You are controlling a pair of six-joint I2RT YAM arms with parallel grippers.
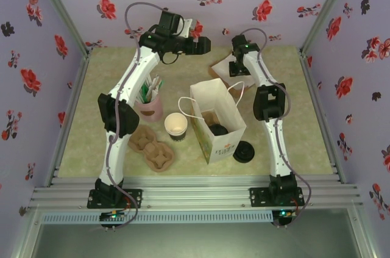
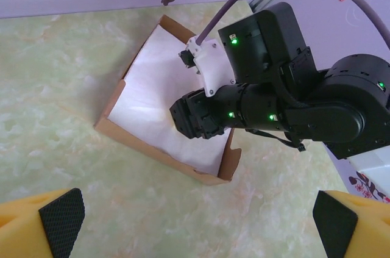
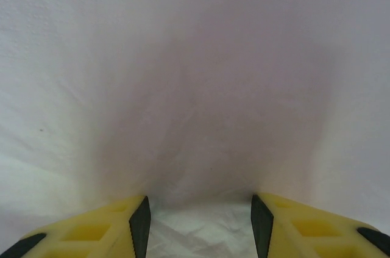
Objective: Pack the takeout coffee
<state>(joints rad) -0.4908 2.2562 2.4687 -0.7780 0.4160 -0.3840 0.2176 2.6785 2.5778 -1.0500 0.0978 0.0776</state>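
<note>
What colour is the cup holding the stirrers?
The stirrer cup is pink, clearest in the top external view.

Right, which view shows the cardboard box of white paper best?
Left wrist: the cardboard box shows its rim and white paper, the right arm partly over it. Top external has it small, half hidden by that arm. Right wrist gives white paper, close up.

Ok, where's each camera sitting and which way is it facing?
Top external: above, behind the bases, looking down at the table; both arms whole.
Left wrist: on the left arm, looking down at the cardboard tray; left claw wide open.
Right wrist: close against white paper; right claw at bottom.
Shared: top and left wrist both show tray and right arm.
</note>
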